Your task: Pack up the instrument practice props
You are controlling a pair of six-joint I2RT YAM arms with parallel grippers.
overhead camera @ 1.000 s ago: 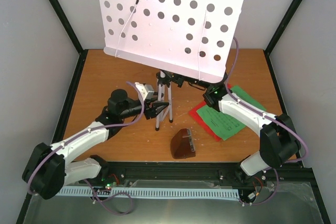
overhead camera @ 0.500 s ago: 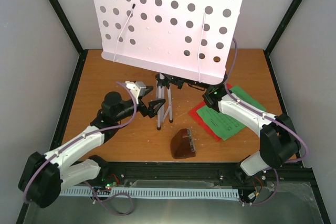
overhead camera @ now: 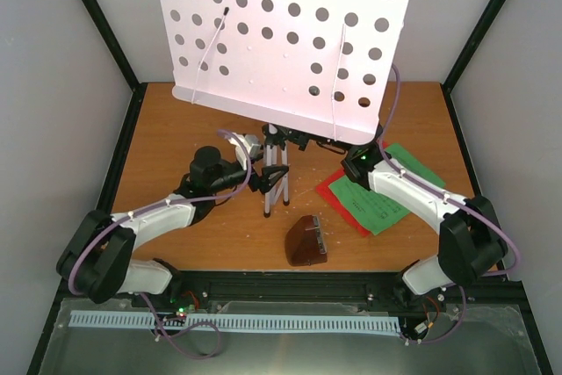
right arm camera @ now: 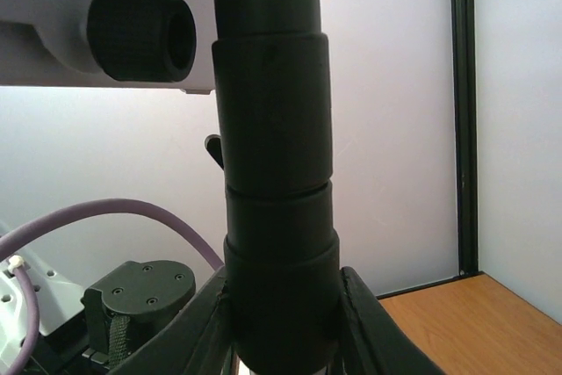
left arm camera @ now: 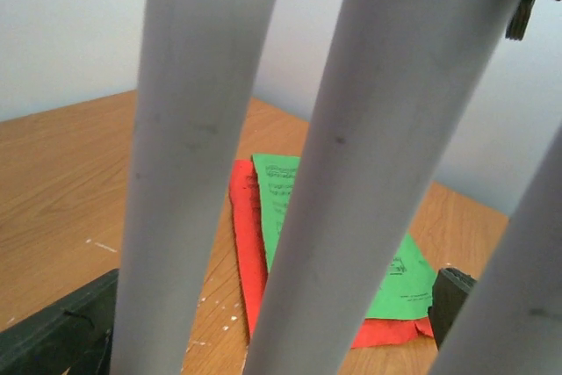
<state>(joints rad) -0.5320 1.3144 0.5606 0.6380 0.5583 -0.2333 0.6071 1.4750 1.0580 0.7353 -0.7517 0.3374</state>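
Observation:
The white music stand stands upright mid-table, its perforated plate (overhead camera: pixel 281 41) high over the tripod legs (overhead camera: pixel 277 183). My left gripper (overhead camera: pixel 263 184) is open, and in the left wrist view two white legs (left arm camera: pixel 198 164) stand between its dark fingers (left arm camera: pixel 53 340). My right gripper (overhead camera: pixel 344 154) is shut on the stand's black collar (right arm camera: pixel 277 217), one finger (right arm camera: pixel 373 322) on each side. The green sheet (overhead camera: pixel 378 204) lies on the red sheet (overhead camera: pixel 332 192) to the right. The dark brown metronome (overhead camera: pixel 306 241) stands near the front edge.
A black knob (right arm camera: pixel 140 34) sticks out under the plate beside the collar. Black frame posts (overhead camera: pixel 97 24) and pale walls enclose the wooden table (overhead camera: pixel 176 129). The right arm (overhead camera: pixel 413 195) reaches across the sheets.
My left gripper opened wide, drew back left, then moved right so the tripod legs stand between its fingers. The plate shifted slightly toward the front. The right gripper kept its hold.

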